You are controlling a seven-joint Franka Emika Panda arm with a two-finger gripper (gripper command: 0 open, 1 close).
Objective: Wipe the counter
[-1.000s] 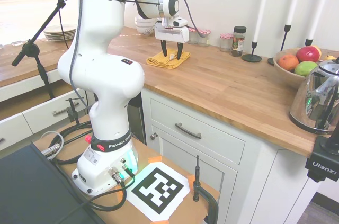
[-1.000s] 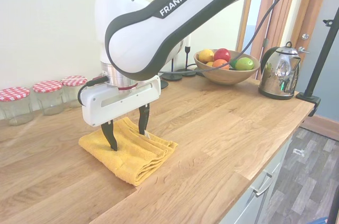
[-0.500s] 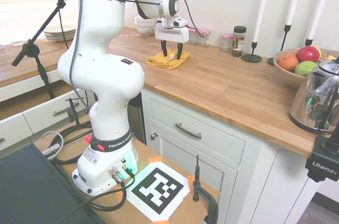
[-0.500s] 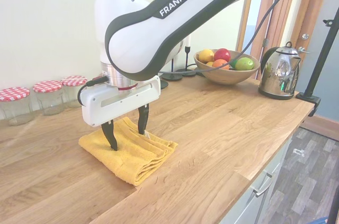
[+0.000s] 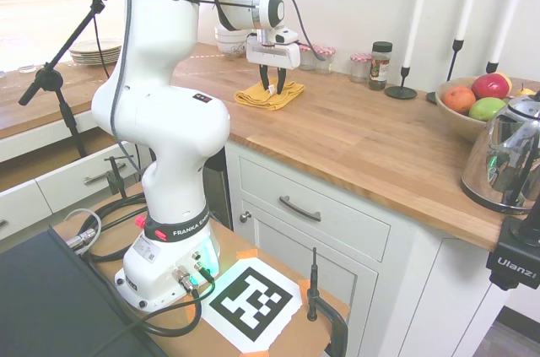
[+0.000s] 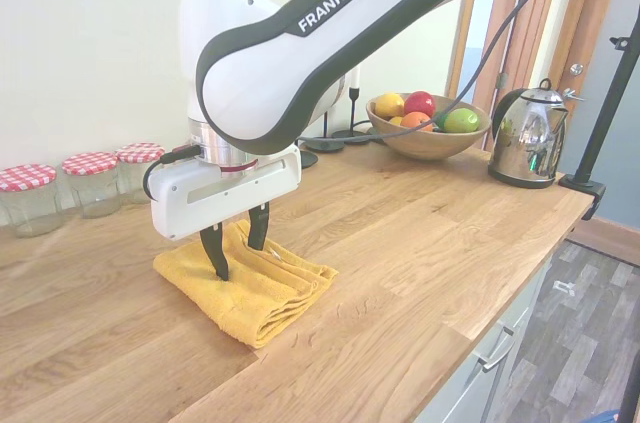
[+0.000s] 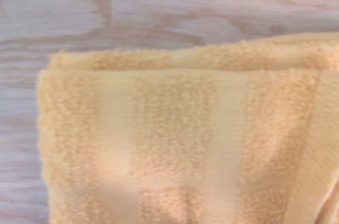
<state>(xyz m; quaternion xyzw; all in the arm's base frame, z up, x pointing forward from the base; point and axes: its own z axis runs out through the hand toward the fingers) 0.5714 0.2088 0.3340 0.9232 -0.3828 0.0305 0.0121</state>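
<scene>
Since a second ago the jaws have drawn much closer together over the folded mustard-yellow terry cloth (image 6: pixel 245 290), but now they are still apart at its middle. Those black fingers (image 6: pixel 214 252) hang from the white gripper (image 6: pixel 234 251), which sits left of centre in the second exterior view and in the upper middle of the first exterior view (image 5: pixel 270 80).

Under the cloth runs the long warm-brown butcher-block counter (image 6: pixel 420 243), crossing the first exterior view from upper left to right edge above white shaker cabinets (image 5: pixel 312 230) with metal handles. In the wrist view the cloth (image 7: pixel 180 139) fills the lower part of the frame, blurred, with pale wood grain above it.

Three glass jars with red-checked lids (image 6: pixel 90 181) stand at the wall, left edge of the second exterior view, a little behind the cloth. Further right sit a wooden bowl of fruit (image 6: pixel 425 125) and a shiny steel kettle (image 6: pixel 525 138), well apart from the cloth.
</scene>
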